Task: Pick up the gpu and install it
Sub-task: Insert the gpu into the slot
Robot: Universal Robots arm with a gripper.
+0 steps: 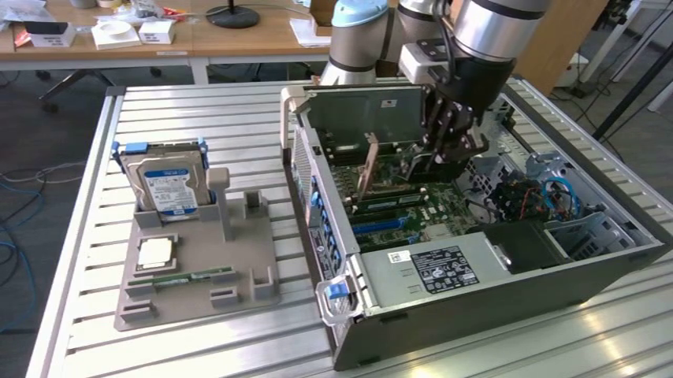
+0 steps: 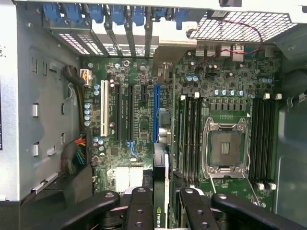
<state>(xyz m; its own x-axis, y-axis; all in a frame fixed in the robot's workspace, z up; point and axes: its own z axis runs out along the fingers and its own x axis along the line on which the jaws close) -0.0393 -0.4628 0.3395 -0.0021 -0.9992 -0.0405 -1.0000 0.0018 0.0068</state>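
So your gripper (image 1: 442,157) is down inside the case (image 1: 505,291), with the arm (image 1: 494,31) reaching in from above, and it's pinching the gpu (image 2: 158,218) between its fingers (image 2: 140,208). The wrist view is where you get that. The card sits edge-on between the two black fingers, a black strip with the NVIDIA logo on it. It's held over the motherboard (image 2: 144,96) inside the case, roughly in line with the blue slot (image 2: 156,112). Can't tell whether its edge is touching that slot. The same view gives you the open socket (image 2: 225,148) and the row of blue tabs (image 2: 117,13) along the case's rear wall.

The exterior view gives you what's outside the case. There's a grey tray (image 1: 189,303) on the tabletop (image 1: 94,197) just beside the case, on the exterior view's left. A hard drive (image 1: 169,185) stands upright in it, and a square chip (image 1: 156,252) and a RAM stick (image 1: 195,277) lie flat.

Hard bits: in the exterior view the fingers blend into the dark clutter inside the case, so the gpu is tough to pick out there. In the wrist view most of the card is cut off at the frame edge or hidden by the fingers, so you can't make out its bracket or full length.
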